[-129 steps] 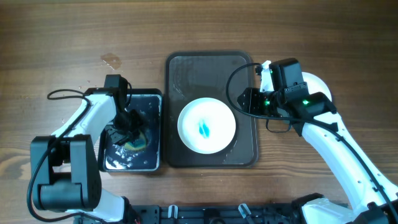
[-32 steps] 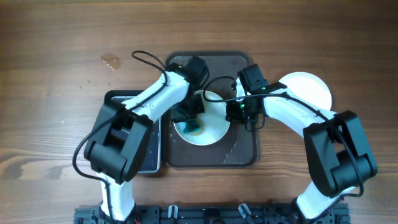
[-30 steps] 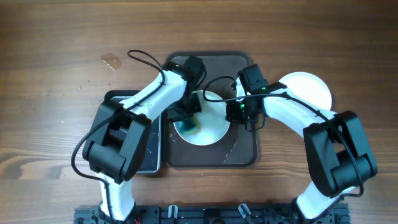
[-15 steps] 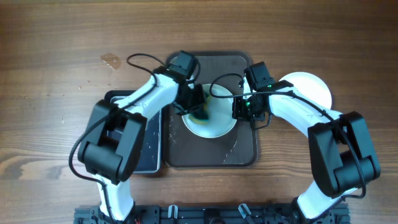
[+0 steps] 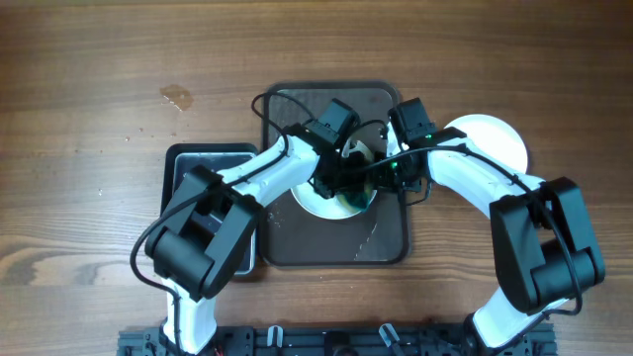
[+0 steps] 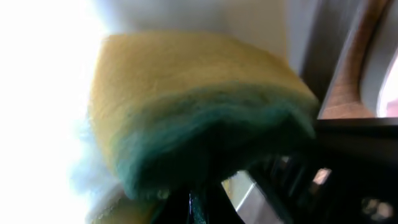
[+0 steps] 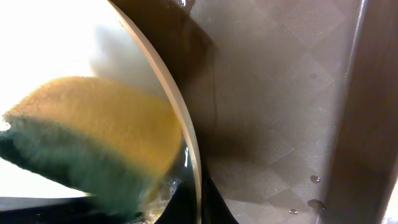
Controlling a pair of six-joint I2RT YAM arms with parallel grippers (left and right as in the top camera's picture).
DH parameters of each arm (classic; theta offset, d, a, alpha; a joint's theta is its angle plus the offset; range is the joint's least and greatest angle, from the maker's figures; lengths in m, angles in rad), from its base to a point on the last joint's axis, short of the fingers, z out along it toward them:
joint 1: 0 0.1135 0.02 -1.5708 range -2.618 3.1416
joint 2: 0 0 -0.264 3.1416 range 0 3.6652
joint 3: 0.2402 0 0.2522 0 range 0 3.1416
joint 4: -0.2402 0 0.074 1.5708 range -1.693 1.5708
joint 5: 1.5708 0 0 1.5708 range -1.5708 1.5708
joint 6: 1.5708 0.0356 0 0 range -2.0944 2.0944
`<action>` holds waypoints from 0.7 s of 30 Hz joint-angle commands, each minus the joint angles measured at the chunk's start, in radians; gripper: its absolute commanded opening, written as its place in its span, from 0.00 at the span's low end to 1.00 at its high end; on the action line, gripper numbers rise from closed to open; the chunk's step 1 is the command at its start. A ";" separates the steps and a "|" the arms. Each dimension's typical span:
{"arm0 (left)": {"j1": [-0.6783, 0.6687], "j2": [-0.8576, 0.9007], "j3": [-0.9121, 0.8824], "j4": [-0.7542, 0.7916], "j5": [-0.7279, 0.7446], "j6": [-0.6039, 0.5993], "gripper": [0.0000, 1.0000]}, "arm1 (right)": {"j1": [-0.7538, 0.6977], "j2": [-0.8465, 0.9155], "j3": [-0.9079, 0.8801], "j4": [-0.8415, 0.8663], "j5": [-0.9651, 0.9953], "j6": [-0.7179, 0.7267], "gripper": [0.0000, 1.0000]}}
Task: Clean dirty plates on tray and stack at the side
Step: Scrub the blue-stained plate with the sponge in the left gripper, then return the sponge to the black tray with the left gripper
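Overhead: the left gripper has crossed from the upper left of the plate to its right side, just beside the right gripper. The plate sits mid-tray with bare floor above and below, and a second plate lies off the right rim.
Left wrist: the gripper pinches the sponge against the white plate.
Right wrist: the gripper clamps the plate's rim, and the sponge reaches that rim.

The sponge is soft, porous yellow foam with a rough, fibrous green layer that looks wet. The plate is smooth, glossy white. The tray is dark and half-matt, with a fine embossed diamond pattern and some water drops. The table is wood with clear grain and low shine. The water tray is glossy black.
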 commanded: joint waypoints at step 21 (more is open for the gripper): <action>0.214 -0.307 -0.027 -0.390 -0.274 -0.002 0.04 | 0.023 0.057 -0.028 -0.013 0.055 -0.034 0.04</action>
